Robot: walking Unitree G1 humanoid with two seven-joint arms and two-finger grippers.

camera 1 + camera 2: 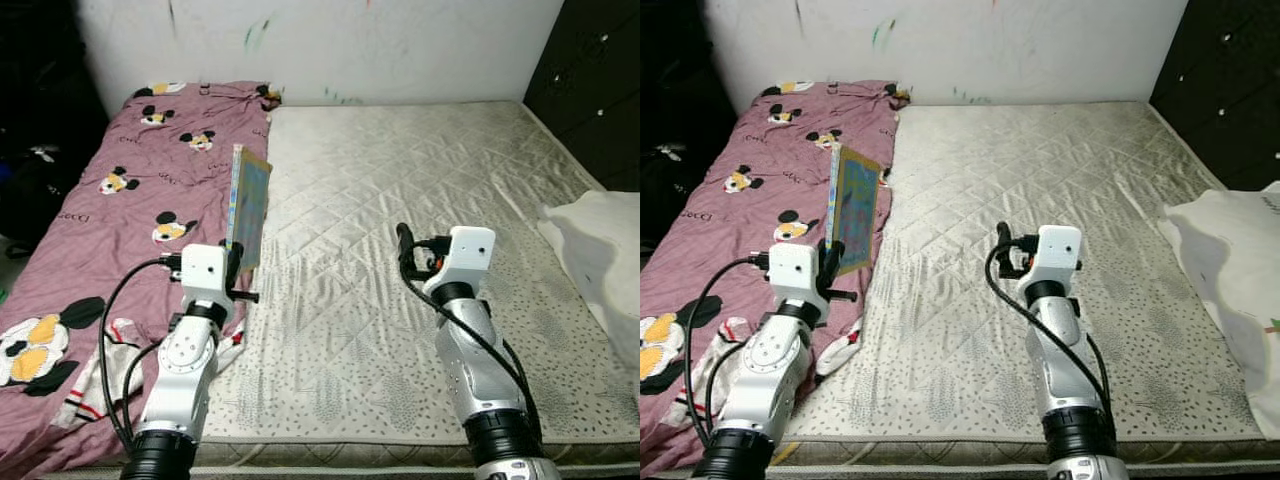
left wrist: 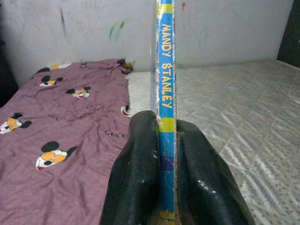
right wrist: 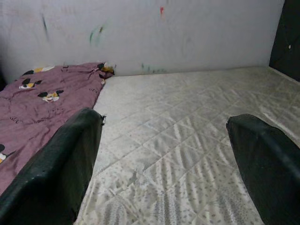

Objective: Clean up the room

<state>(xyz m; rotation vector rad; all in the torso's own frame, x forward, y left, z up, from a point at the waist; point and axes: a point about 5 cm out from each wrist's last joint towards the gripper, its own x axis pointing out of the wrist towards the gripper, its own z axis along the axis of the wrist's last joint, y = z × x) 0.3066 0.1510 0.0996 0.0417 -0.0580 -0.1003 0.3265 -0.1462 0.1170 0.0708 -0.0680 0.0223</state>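
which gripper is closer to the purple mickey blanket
Left. The left gripper, shut on a thin book, is raised at the edge of the purple blanket. The right gripper is open over the bare mattress, farther from it.

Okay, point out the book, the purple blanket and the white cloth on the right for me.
book [image 1: 249,205], left eye view, its cover
purple blanket [image 1: 130,210], left eye view, its middle
white cloth [image 1: 1240,260], right eye view, its middle
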